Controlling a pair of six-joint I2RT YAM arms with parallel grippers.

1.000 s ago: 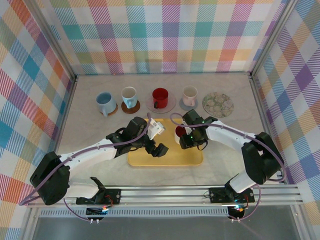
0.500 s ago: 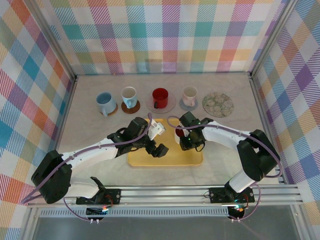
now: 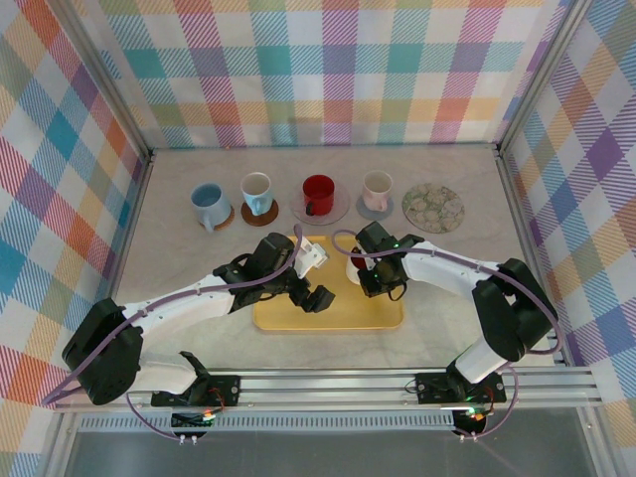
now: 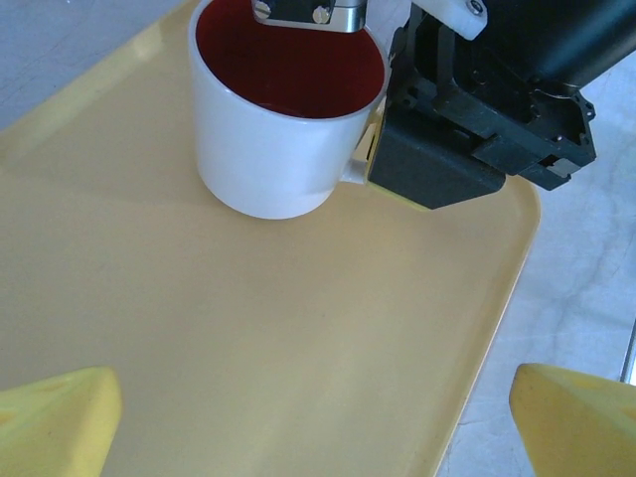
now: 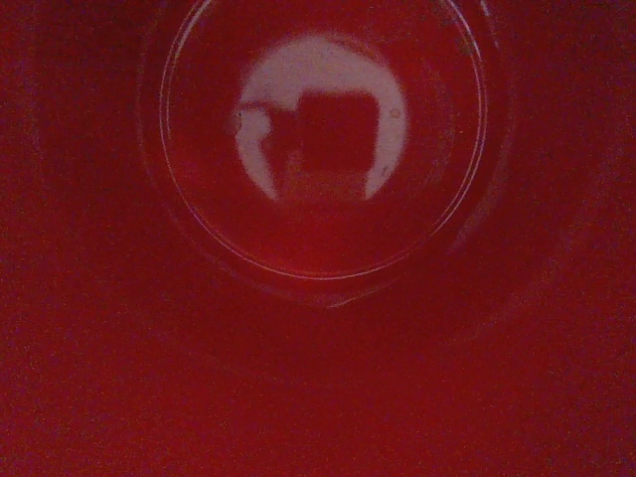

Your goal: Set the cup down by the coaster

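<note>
Cup count was five. Four stood in a row at the back of the counter (image 3: 179, 258), each on its own coaster: blue cup (image 3: 207, 202), light blue cup with a white inside (image 3: 256, 187), red cup (image 3: 318, 192), pale pink cup (image 3: 377, 187). The first two were on brown coasters, the red one on a clear disc, and the pink one on a pale disc.

The fifth, the task cup (image 4: 278, 149), was white outside and red inside. It stood upright on the single yellow tray (image 4: 248, 328), near the tray's far right corner and well apart from the back row.

Coaster count was five: four occupied and one bare. The bare coaster (image 3: 433, 208) was round and patterned. It lay at the right end of the row, just beside the pink cup.

There were two arms, both over the tray.

Right end effector (image 3: 360, 270) was at the task cup. The left wrist view showed one metal finger (image 4: 308, 12) dipped inside the rim and the black body against the handle side. The right wrist view looked straight down into the red interior (image 5: 318, 149). Whether the jaws were actually clamped on the wall could not be told.

Left end effector (image 3: 316, 276) was released, jaws spread wide. Its two yellow fingertips (image 4: 55, 422) sat at opposite edges of the left wrist view, above bare tray, and gripped nothing. It was near the cup but not touching it.
</note>
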